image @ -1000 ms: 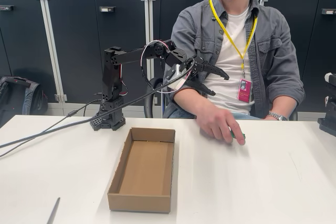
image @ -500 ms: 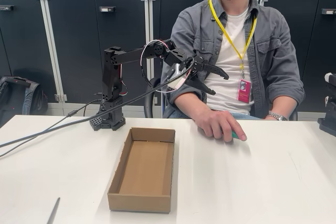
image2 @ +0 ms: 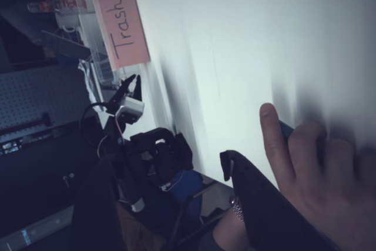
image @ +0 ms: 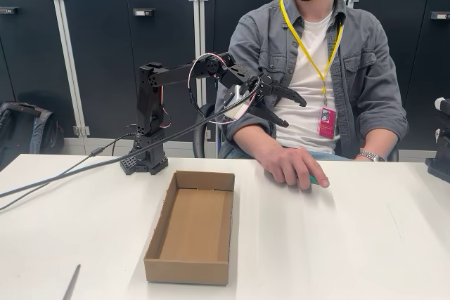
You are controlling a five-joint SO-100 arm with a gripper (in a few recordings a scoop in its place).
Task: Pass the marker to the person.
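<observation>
The person (image: 316, 68) seated behind the table (image: 337, 244) covers the marker (image: 316, 180) with one hand (image: 295, 168), its green end poking out well to the right of the cardboard box (image: 191, 226). The gripper (image: 288, 110) hangs empty above that hand, jaws spread, likely because the handover looks complete. The wrist view shows the hand (image2: 317, 168) curled over the marker.

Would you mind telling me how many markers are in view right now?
1: the marker lies on the white table under the person's hand, only its green end poking out.
</observation>
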